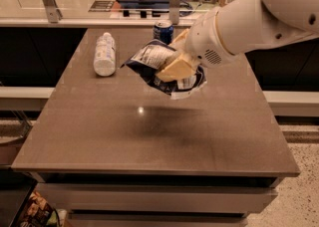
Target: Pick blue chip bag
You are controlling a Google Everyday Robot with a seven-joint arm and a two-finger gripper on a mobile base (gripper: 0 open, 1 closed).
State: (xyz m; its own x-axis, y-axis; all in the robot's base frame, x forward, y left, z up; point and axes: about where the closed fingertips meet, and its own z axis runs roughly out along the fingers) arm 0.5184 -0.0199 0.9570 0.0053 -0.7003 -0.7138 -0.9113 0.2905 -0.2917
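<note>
The blue chip bag, dark blue and white glossy foil with a white label patch, hangs in the air above the middle of the brown table. My gripper is shut on the bag, its tan fingers pressed over the bag's middle. The white arm reaches in from the upper right. The bag casts a shadow on the tabletop below it.
A blue drink can stands at the table's far edge, partly behind the bag and wrist. A white plastic bottle lies on its side at the far left. A counter with a glass rail runs behind the table.
</note>
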